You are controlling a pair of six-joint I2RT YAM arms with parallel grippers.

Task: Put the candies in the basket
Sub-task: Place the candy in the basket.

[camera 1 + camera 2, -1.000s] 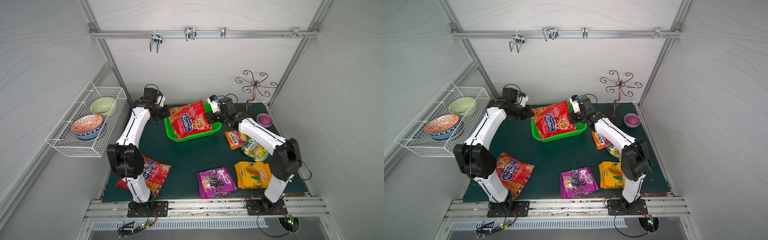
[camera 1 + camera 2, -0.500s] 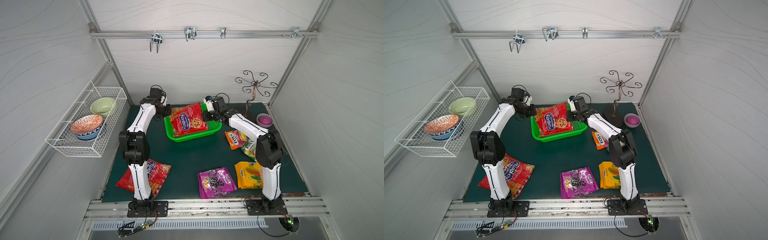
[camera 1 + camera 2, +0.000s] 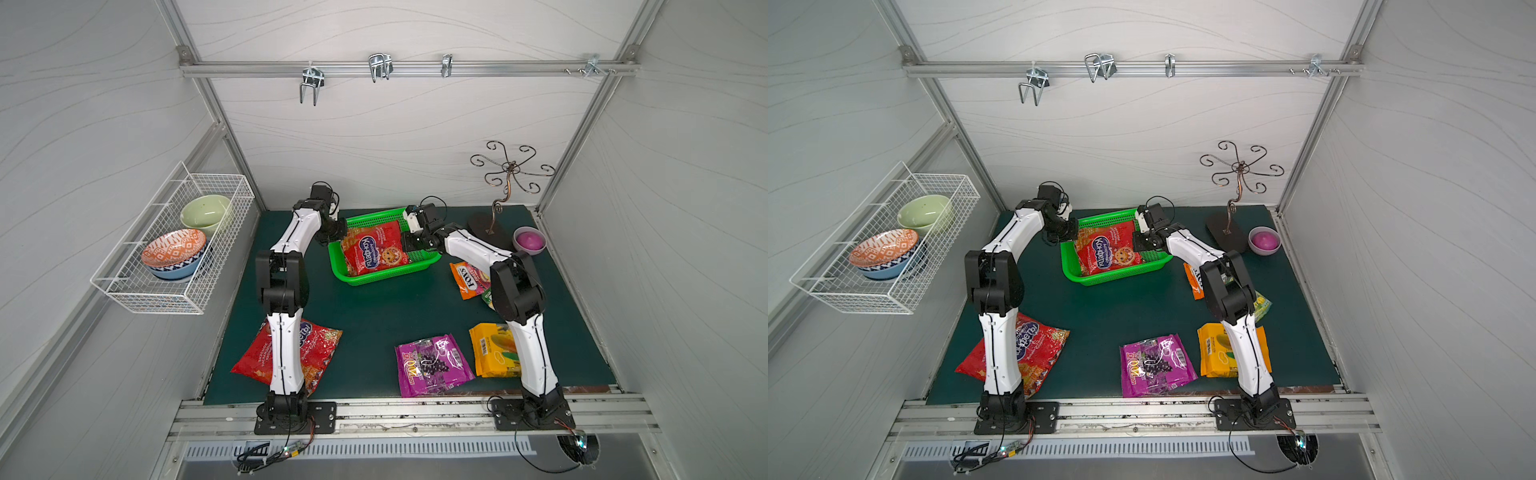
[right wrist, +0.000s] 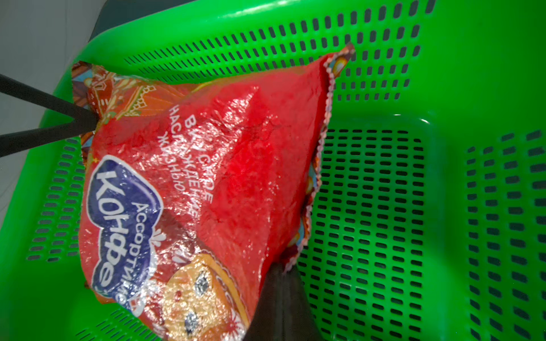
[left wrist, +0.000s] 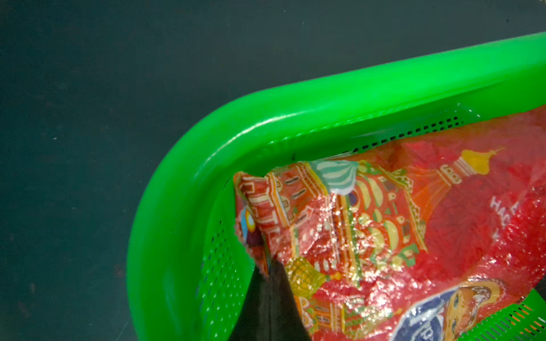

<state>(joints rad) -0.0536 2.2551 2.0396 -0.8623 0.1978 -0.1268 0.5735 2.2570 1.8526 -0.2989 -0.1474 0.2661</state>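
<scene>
**One bag at the basket, five left outside**

The left claw is pinched closed on one corner of a large red bag, and the right claw is clamped on the opposite edge. Between them the bag hangs tilted inside the green basket, not yet let go. By the look of it, this first delivery needs only a release.

Five bags lie outside the basket on the surface. A small orange bag and a small green-yellow bag are near the basket's right end. A purple bag, a yellow-orange bag and a second red bag lie well apart from the basket's front side.
</scene>
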